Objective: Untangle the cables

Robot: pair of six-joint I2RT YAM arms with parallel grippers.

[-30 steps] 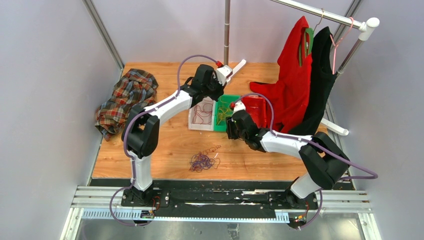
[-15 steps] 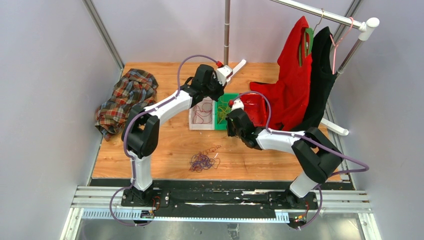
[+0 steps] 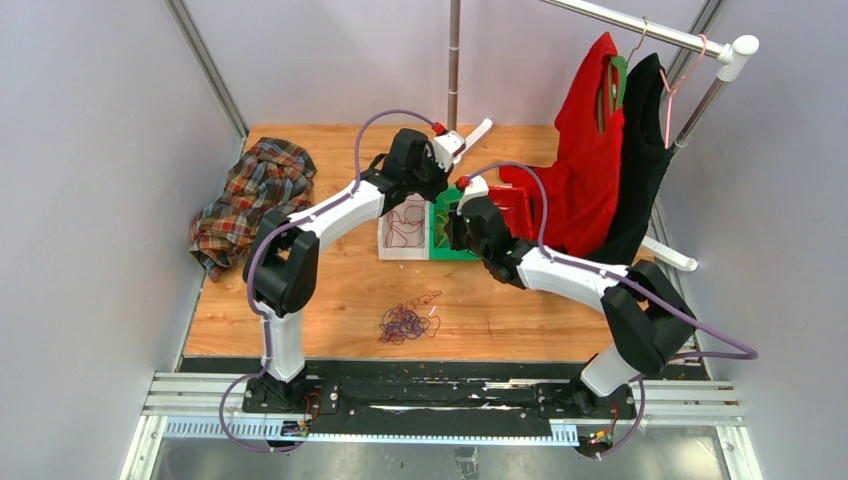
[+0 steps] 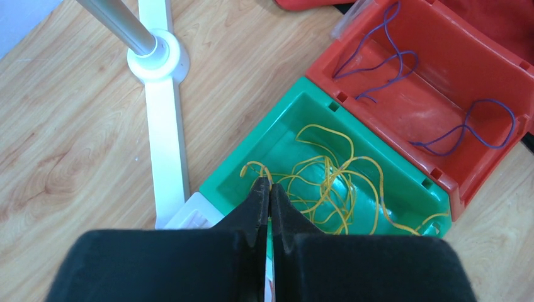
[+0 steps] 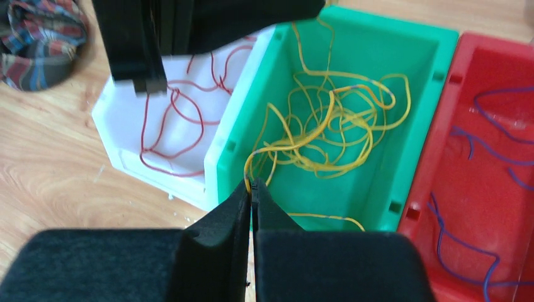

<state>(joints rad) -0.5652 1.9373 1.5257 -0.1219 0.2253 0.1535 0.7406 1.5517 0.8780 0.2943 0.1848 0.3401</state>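
Pinching 1 strand of the yellow cables (image 5: 327, 126) at the near-left corner of the green bin (image 5: 378, 38), the right gripper (image 5: 252, 192) is clamped on it. The strand runs away from the tips toward the bin's middle. The left gripper (image 4: 269, 189) hangs closed over the far-left corner, likely crowding any lift; whether it holds anything I cannot tell.

The right claw (image 5: 252, 189) pinches a yellow cable (image 5: 330, 104) above green bin (image 5: 378, 38)

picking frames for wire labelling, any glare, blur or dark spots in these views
Top view: even light, sharp, though the loose wires look tiny. Left wrist: white glare on the green bin floor and red bin floor; yellow wires read clearly. Right wrist: right fingers dark and soft.
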